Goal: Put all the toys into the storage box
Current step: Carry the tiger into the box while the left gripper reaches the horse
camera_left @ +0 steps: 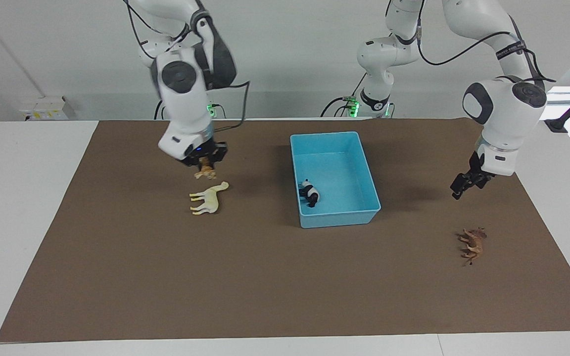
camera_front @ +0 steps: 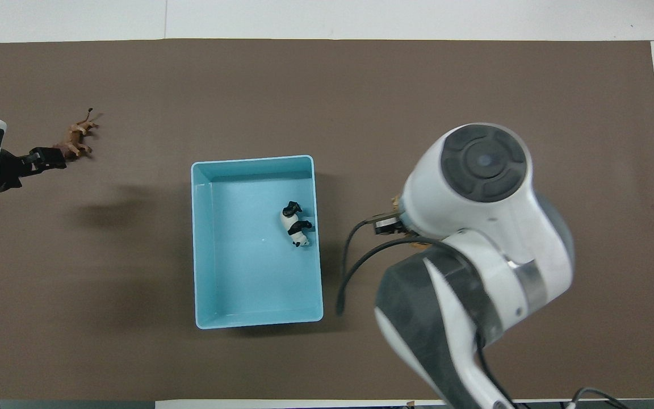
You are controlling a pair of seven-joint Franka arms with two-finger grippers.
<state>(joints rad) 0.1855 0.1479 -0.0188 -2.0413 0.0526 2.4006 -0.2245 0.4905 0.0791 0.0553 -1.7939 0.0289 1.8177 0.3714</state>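
Facing view, right claw (camera_left: 205, 163) clamped on tiger (camera_left: 206, 172), left claw (camera_left: 469, 184) unclear, cream animal (camera_left: 209, 199) lying sideways.

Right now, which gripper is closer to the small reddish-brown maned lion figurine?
Left. The left gripper hangs above the mat just robot-side of the reddish-brown maned lion figurine. The right gripper is at the orange striped tiger, toward the right arm's end.

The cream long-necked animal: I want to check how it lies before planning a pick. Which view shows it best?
The facing view. There the cream long-necked animal lies on its side in plain sight, just beside the right gripper and its orange tiger. In the overhead view the right arm covers it entirely.
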